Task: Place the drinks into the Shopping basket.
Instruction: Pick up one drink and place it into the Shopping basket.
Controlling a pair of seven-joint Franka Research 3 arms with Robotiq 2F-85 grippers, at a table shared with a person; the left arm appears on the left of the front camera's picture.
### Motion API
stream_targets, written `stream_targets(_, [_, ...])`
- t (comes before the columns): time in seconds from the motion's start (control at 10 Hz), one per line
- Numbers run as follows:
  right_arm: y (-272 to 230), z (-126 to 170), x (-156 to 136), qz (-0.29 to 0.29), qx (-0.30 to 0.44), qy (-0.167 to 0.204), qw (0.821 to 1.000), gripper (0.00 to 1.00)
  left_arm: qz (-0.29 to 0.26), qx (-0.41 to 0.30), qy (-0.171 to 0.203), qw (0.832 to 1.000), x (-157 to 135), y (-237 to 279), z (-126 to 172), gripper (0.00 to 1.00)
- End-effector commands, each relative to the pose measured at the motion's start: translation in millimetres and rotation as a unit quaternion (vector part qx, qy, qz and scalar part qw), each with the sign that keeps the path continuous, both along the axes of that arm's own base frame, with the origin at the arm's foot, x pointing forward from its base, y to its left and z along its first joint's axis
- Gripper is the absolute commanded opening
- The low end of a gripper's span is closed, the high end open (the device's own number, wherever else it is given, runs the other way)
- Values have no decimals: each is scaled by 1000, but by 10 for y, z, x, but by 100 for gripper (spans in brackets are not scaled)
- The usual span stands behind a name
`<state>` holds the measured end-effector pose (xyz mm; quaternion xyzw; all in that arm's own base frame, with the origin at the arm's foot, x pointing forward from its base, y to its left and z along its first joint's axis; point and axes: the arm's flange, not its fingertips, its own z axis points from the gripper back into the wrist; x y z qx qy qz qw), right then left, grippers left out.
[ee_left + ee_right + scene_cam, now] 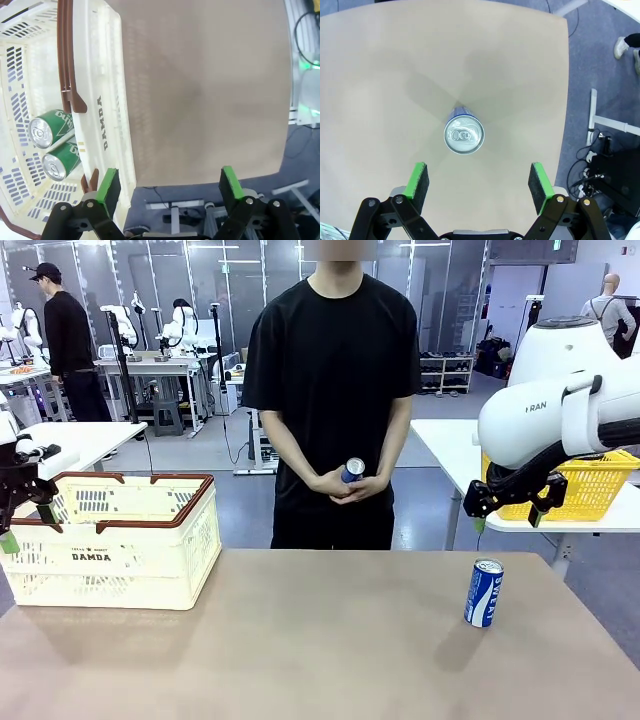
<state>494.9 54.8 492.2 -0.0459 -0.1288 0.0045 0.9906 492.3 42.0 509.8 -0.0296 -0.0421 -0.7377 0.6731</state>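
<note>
The Shopping basket (120,560) stands on the table's left side, cream lattice with a red-brown rim. Two green drinks (47,131) (61,162) lie side by side on its floor. My left gripper (25,520) hovers open at the basket's near-left corner, its fingers (111,186) empty above the basket's wall (107,100). A blue-and-white can (484,593) stands upright on the table at the right. My right gripper (507,518) hangs open straight above it, looking down on the silver top (464,134) just ahead of the empty fingers (418,181). The person holds another blue can (352,471) in both hands.
The person stands at the far edge of the brown table (320,650), hands at waist height. A yellow mesh basket (590,485) sits on a white table behind my right arm. The table's right edge (565,100) lies close to the standing can.
</note>
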Motion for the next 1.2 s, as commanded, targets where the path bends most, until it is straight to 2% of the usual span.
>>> stream_targets(0.0, [30,-36,59,-16,6,12,1000,100,-1,3,4,1000,-31,9,24,100])
stream_targets(0.6, [-7,-531,144,-22,33,48,998,100,-1,3,4,1000,-31,9,24,100])
stream_targets(1.1, [-37,-853,286,-5,42,73,996,100,-1,3,4,1000,-31,9,24,100])
